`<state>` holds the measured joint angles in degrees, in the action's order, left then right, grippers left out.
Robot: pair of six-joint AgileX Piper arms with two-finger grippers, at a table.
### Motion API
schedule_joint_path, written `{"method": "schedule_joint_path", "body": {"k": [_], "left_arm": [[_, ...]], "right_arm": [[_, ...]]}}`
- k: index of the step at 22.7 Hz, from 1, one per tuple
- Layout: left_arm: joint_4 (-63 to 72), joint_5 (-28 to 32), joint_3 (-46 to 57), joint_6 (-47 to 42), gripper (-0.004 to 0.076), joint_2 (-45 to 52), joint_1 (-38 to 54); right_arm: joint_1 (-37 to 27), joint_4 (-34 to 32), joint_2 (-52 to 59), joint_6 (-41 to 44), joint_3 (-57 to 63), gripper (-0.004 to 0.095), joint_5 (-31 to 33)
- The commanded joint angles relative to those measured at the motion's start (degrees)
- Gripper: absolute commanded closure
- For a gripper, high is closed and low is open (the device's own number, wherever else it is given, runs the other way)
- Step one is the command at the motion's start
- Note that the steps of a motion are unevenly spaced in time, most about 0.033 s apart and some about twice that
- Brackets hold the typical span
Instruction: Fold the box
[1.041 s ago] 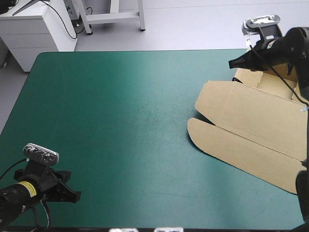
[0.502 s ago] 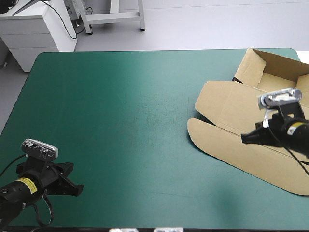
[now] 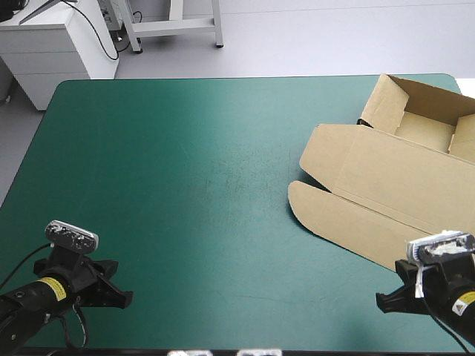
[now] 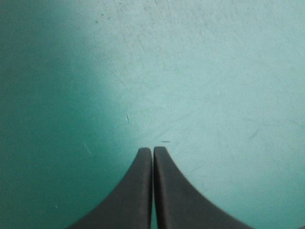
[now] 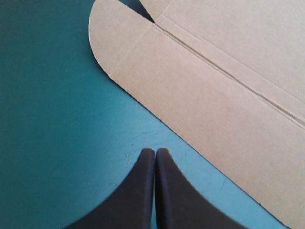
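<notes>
As the right gripper (image 3: 381,302) is drawing back to the near edge, clenched and empty, the brown box (image 3: 386,178) is lying at the table's (image 3: 185,185) right, lid flat; the left gripper (image 3: 128,299) is idling, clenched too. Folding is apparently ending.

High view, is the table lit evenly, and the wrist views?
High view: no, a pale sheen crosses the teal-green cover mid-table. Left wrist view: cover bright ahead of the left pincer, shaded to one side. Right wrist view: box evenly lit.

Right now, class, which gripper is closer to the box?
The right gripper, just beside the box; the left gripper is far across the table.
</notes>
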<state>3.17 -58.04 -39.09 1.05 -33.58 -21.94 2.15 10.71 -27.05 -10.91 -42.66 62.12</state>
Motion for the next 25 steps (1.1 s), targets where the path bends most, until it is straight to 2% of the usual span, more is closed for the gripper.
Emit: {"method": "schedule_joint_path", "body": {"k": [1,6,12,25], "left_arm": [[2.66,3.01,0.89,-0.46,0.0732,-0.21,-0.31],[5.68,2.96,4.18,-0.46,0.0732,-0.21,-0.31],[5.58,2.40,6.45,-0.06,0.0732,-0.21,-0.31],[5.02,0.48,9.54,2.35,0.0732,-0.21,-0.31]], "right_arm": [[0.02,0.95,3.60,-0.19,1.68,0.0922,-2.51],[0.02,1.12,9.21,-0.19,7.63,0.0922,-2.76],[0.02,3.39,13.87,-1.00,13.65,0.0922,-7.75],[0.02,3.60,14.87,-1.46,13.92,0.0922,-8.04]]}}
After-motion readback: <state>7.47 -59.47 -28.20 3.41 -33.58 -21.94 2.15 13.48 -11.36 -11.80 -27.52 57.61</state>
